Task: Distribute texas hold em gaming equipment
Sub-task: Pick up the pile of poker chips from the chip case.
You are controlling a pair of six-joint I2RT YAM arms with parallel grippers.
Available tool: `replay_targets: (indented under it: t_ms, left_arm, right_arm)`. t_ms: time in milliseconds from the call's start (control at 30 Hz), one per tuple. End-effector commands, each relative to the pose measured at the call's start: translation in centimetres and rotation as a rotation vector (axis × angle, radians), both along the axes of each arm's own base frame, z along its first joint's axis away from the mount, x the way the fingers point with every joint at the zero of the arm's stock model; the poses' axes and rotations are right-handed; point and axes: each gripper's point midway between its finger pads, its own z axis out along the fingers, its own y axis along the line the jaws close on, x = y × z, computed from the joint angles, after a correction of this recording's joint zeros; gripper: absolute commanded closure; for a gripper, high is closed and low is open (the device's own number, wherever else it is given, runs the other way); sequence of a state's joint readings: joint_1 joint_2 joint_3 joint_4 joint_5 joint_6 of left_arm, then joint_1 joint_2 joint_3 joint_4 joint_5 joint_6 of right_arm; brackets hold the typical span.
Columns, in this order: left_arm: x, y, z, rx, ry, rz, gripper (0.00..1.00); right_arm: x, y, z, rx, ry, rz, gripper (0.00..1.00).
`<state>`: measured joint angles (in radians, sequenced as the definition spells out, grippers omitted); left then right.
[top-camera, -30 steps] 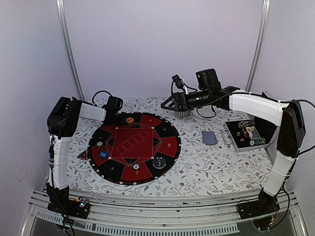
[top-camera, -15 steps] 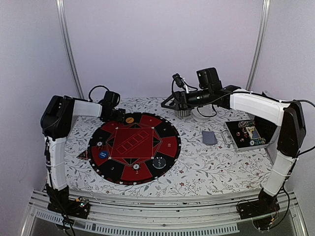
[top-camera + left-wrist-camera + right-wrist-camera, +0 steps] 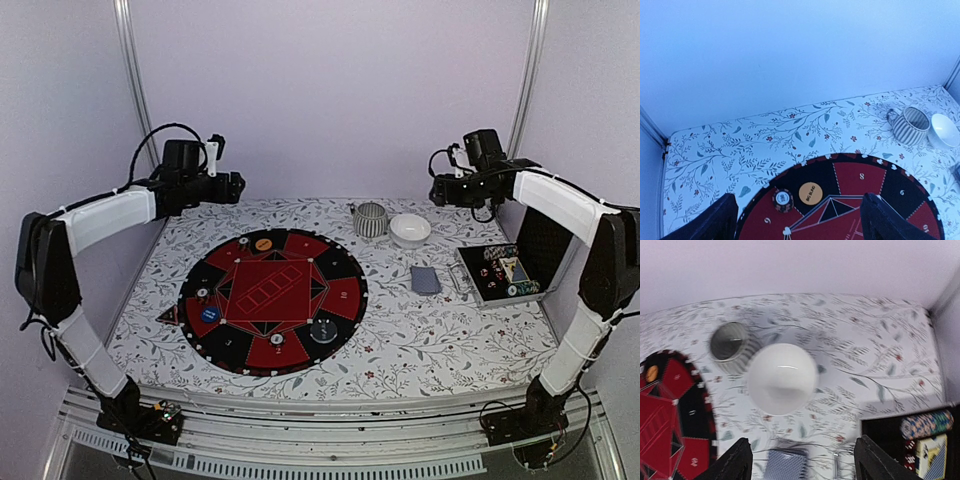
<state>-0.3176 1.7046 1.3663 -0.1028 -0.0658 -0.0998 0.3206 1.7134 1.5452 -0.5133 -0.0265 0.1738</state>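
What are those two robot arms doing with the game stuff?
They are setting up a poker game. Right now the left gripper and the right gripper are both open and empty, raised above the table. A few chips, like the orange chip and the blue chip, already lie on the round mat. The deck of cards lies beside the mat, and a roll of chips sits in the open case.

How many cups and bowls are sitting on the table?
2. A ribbed grey cup stands just past the far right edge of the round red-and-black mat, and a white bowl sits beside it on its right. No others show.
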Motion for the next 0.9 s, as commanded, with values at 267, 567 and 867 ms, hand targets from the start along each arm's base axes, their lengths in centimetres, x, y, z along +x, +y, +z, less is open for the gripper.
replay_targets:
  t_ms: [267,567,867]
  left_arm:
    - [-11.3,1.3,0.9,0.031,0.045,-0.118,0.02]
    - [-11.1,2.8,-1.7,0.129,0.033,-0.07,0.02]
    - [-10.9,3.0,-3.2,0.161,0.057,-0.074,0.02]
  right_arm:
    - [0.3,-18.4,-13.8,-0.506,0.374,-0.397,0.48]
    - [0.6,-20.3,-17.2,-0.53,0.45,-0.41,0.5]
    - [1.7,-20.7,-18.3,-0.578,0.456,-0.396,0.59]
